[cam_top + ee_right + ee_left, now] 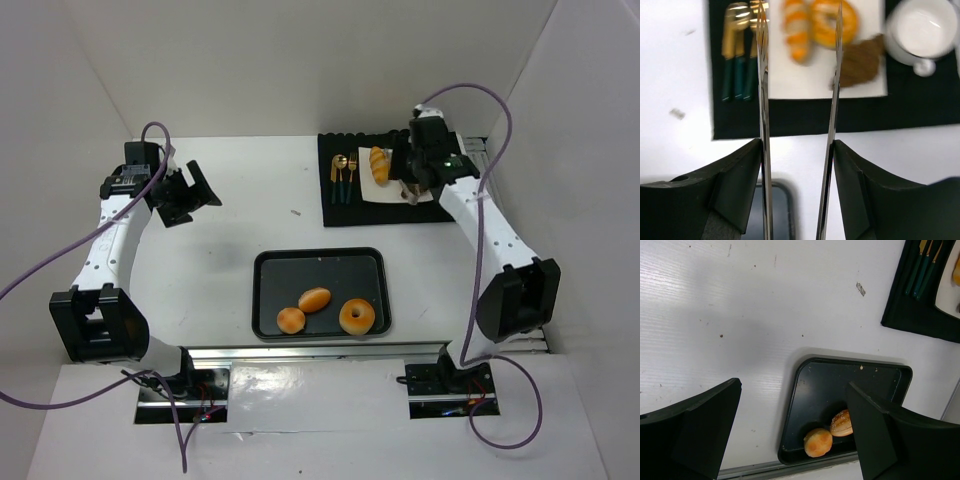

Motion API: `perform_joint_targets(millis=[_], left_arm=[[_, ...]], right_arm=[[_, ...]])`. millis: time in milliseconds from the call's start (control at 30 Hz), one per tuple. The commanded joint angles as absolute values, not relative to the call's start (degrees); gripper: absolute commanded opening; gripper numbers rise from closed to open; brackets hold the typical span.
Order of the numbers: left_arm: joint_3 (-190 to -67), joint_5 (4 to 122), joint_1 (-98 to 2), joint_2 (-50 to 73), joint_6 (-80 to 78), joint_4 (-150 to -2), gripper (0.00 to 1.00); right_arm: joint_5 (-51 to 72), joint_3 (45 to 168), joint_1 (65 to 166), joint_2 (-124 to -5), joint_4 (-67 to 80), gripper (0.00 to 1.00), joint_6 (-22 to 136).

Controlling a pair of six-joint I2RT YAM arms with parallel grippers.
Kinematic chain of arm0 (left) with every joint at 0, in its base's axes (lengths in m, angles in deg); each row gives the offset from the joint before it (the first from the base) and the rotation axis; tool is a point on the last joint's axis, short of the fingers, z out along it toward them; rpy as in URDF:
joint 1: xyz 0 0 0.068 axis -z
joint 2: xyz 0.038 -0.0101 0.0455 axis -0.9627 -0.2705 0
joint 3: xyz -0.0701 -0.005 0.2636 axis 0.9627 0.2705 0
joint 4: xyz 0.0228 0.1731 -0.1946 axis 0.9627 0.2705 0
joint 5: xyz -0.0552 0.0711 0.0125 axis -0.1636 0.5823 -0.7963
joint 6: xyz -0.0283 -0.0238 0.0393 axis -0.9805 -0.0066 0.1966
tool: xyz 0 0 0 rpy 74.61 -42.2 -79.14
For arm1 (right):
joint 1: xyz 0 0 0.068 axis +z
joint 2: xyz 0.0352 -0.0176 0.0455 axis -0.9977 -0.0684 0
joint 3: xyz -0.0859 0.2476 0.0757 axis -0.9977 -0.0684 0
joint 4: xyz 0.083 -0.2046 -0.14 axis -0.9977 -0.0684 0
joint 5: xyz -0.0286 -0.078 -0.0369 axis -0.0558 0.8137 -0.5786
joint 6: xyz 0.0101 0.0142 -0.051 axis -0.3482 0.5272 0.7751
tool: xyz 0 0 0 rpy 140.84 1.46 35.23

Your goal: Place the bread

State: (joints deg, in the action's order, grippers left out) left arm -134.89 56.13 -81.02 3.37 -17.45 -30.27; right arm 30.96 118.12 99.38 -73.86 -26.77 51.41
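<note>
On the black tray [320, 268] lie three pieces of bread: a round bun [291, 320], an oval roll [314, 299] and a golden ring [357, 317]. My left gripper [185, 195] hangs open and empty at the left, looking down on the bun [818, 442] and the oval roll [841, 423]. At the back right, my right gripper [797, 150] holds metal tongs [762, 100], whose blades stand spread. Past their tips, a white plate [790, 80] carries a long ridged roll [798, 30], a second ring [827, 22] and a dark croissant [860, 62].
The plate lies on a black mat [345, 212], with gold and teal cutlery [345, 172] on its left and a white mug [920, 32] on its right. White walls close in the table on three sides. A small scrap [295, 212] lies mid-table.
</note>
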Motion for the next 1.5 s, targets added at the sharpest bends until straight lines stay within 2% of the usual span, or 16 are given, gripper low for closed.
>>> perform_joint_targets(millis=[0, 133, 267, 500, 767, 833, 900, 967, 1000, 1033, 1333, 1467], left_arm=[[-137.0, 55.2, -81.4, 3.7, -16.9, -31.2, 0.99], [-137.0, 55.7, -81.4, 4.2, -16.9, -31.2, 0.99], [-136.4, 55.7, -81.4, 4.7, -16.9, -31.2, 0.99], [-135.9, 56.4, -81.4, 4.7, -16.9, -31.2, 0.99], [-135.9, 54.6, -81.9, 3.6, -16.9, -31.2, 0.99], [-136.4, 54.6, -81.9, 3.6, -16.9, -31.2, 0.99], [-136.4, 55.2, -81.9, 3.1, -16.4, -31.2, 0.99], [-136.4, 55.2, -81.9, 2.6, -16.4, -31.2, 0.99], [-136.4, 55.2, -81.9, 2.5, -16.4, -31.2, 0.99], [-136.4, 55.2, -81.9, 2.5, -16.4, -31.2, 0.99], [-136.9, 55.2, -81.9, 4.6, -16.4, -31.2, 0.99], [-135.8, 54.7, -81.9, 6.0, -16.4, -31.2, 0.99]], right_arm=[[28.9, 116.8, 105.1, -70.5, -23.3, 0.65, 56.7], [26.3, 117.5, 114.3, -73.3, -18.2, 0.65, 58.7], [27.1, 125.3, 119.1, -85.9, -15.6, 0.65, 58.7], [29.5, 140.4, 120.4, -105.7, -7.5, 0.65, 56.3], [34.0, 147.6, 122.1, -121.0, 3.2, 0.65, 55.7], [32.9, 150.6, 122.1, -124.3, 3.2, 0.69, 55.7], [31.7, 152.6, 122.6, -125.7, 0.9, 0.81, 55.1], [31.7, 154.3, 122.6, -125.7, -1.2, 0.88, 54.3], [32.4, 154.9, 123.2, -124.1, -1.2, 0.98, 53.8], [32.9, 154.9, 123.2, -122.7, -1.7, 1.0, 53.8], [39.3, 149.7, 120.6, -103.2, -14.2, 1.0, 49.4], [43.7, 137.7, 120.6, -94.4, -22.2, 1.0, 46.7]])
